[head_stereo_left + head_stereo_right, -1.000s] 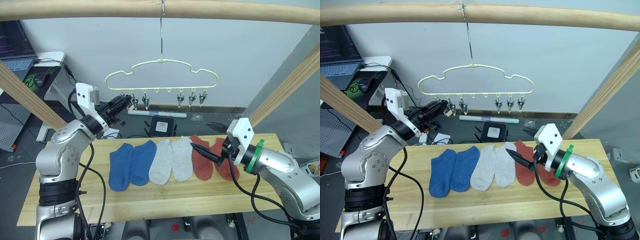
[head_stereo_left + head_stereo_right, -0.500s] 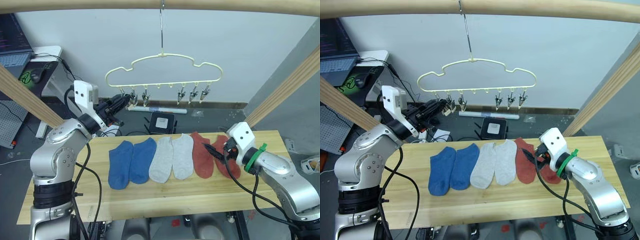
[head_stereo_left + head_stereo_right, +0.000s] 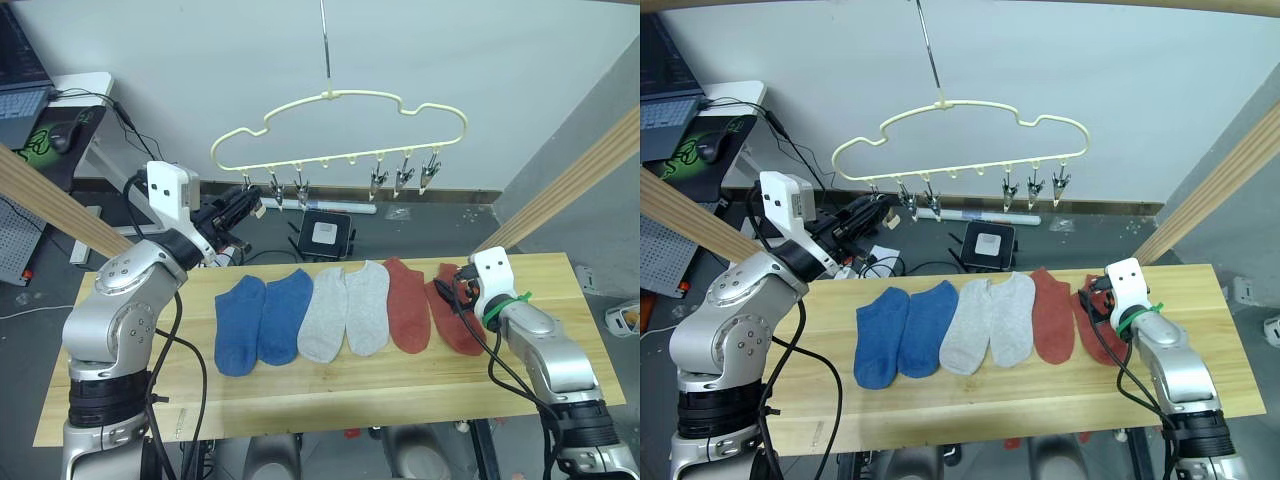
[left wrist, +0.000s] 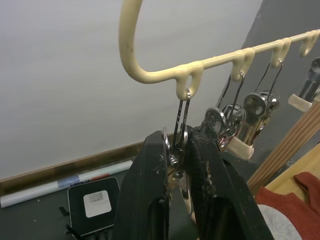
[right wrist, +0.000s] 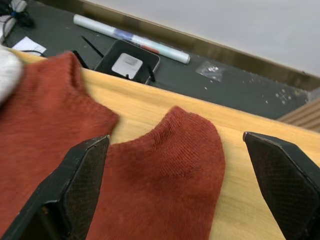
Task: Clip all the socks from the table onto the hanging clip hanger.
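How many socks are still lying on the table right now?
6, in a row on the pale wooden table: two blue knit socks on the left, two light grey in the middle, two rust red on the right. None seem hidden.

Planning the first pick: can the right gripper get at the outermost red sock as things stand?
Probably yes. The right gripper is open right above that red sock, fingers either side, nothing between them.

Hanger hook [image 3: 325, 45] cut off at the frame's top edge, laptop [image 3: 20, 85] clipped at the upper left corner, outer rust red sock [image 3: 452, 318] partly covered by the right gripper [image 3: 458, 300], leftmost clip [image 4: 179, 150] partly hidden between the left gripper's fingers [image 4: 147, 200]
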`<action>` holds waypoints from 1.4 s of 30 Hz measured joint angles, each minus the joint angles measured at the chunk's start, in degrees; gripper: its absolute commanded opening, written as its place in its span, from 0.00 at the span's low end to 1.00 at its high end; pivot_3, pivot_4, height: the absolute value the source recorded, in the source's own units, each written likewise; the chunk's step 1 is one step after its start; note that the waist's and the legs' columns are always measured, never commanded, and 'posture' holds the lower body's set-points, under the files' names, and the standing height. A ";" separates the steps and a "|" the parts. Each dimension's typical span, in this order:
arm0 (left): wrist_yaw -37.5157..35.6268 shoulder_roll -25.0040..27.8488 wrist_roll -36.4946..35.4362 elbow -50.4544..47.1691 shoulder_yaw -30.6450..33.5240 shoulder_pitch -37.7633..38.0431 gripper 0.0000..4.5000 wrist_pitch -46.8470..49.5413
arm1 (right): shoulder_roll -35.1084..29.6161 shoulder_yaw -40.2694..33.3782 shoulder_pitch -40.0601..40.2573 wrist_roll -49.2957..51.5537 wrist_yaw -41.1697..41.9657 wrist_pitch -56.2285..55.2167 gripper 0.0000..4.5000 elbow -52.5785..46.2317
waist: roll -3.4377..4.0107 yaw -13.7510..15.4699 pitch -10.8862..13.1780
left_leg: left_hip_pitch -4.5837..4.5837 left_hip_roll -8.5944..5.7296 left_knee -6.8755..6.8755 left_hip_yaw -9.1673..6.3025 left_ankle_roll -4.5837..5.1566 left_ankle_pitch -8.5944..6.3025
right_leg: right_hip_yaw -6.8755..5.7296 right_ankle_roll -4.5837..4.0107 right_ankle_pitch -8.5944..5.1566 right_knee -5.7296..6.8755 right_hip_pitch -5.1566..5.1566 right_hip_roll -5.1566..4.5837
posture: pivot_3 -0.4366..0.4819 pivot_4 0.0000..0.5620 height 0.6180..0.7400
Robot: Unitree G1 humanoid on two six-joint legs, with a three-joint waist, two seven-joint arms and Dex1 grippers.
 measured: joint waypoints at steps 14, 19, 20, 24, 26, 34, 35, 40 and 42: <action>-0.04 -0.16 -0.02 -0.35 -0.17 0.04 0.05 -0.25 | 3.30 -2.20 -5.69 -2.46 -2.64 -8.97 0.71 15.37 | 0.04 0.78 0.39 | 0.01 0.03 0.01 0.04 -0.06 -0.03 | 0.01 0.01 0.01 0.02 -0.01 -0.03 | 0.41 0.68 1.00; -0.08 -0.44 0.07 -0.31 -0.46 0.01 0.05 -0.49 | 4.97 -3.25 -5.02 -2.47 -3.99 -7.07 0.34 13.67 | 0.04 0.81 0.39 | 0.01 0.03 0.01 0.02 -0.08 -0.03 | 0.01 0.01 0.01 0.03 -0.01 -0.03 | 0.41 0.68 1.00; -0.09 -0.48 0.12 -0.28 -0.51 0.00 0.05 -0.58 | 5.40 -3.30 -4.40 -2.50 -4.35 -6.28 0.26 12.49 | 0.04 0.82 0.39 | 0.00 0.04 0.00 0.02 -0.09 -0.03 | 0.01 0.01 0.01 0.03 -0.01 -0.04 | 0.40 0.67 1.00; -0.09 -0.50 0.64 0.04 -0.57 -0.04 0.05 -1.40 | 6.89 -3.30 -2.48 -2.61 -5.30 -4.27 0.00 8.73 | 0.04 0.75 0.39 | 0.01 0.04 0.01 0.03 -0.15 -0.06 | 0.01 0.02 0.01 0.02 -0.01 -0.04 | 0.40 0.67 1.00; -0.09 -0.50 0.75 0.12 -0.57 -0.05 0.05 -1.51 | 6.92 -3.30 -2.02 -2.65 -5.33 -3.96 0.00 8.08 | 0.04 0.78 0.39 | 0.01 0.04 0.01 0.03 -0.15 -0.06 | 0.00 0.02 0.01 0.02 -0.01 -0.04 | 0.40 0.67 1.00; -0.13 -0.52 0.92 0.26 -0.58 -0.17 0.05 -1.66 | 6.55 -3.24 -0.69 -2.94 -2.98 -4.21 0.00 6.69 | 0.04 0.75 0.39 | 0.01 0.03 0.01 0.04 -0.16 -0.07 | 0.00 0.02 0.01 0.02 -0.03 -0.03 | 0.40 0.66 1.00; -0.13 -0.52 0.93 0.27 -0.58 -0.17 0.05 -1.66 | 6.56 -3.26 -0.69 -2.91 -2.62 -4.47 0.06 6.70 | 0.04 0.75 0.39 | 0.01 0.03 0.00 0.04 -0.16 -0.07 | 0.00 0.02 0.01 0.02 -0.03 -0.03 | 0.40 0.66 1.00; -0.12 -0.56 0.98 0.28 -0.58 -0.19 0.05 -1.69 | 6.51 -3.55 -0.86 -3.10 -2.18 -6.03 0.37 6.81 | 0.04 0.75 0.39 | 0.00 0.02 0.00 0.05 -0.16 -0.07 | 0.00 0.02 0.01 0.01 -0.03 -0.03 | 0.40 0.66 1.00; -0.12 -0.56 1.05 0.28 -0.59 -0.19 0.05 -1.70 | 6.29 -3.44 -0.86 -3.50 -2.31 -6.16 0.44 6.93 | 0.04 0.75 0.39 | 0.00 0.02 0.00 0.05 -0.16 -0.08 | 0.00 0.02 0.01 0.01 -0.03 -0.03 | 0.40 0.66 1.00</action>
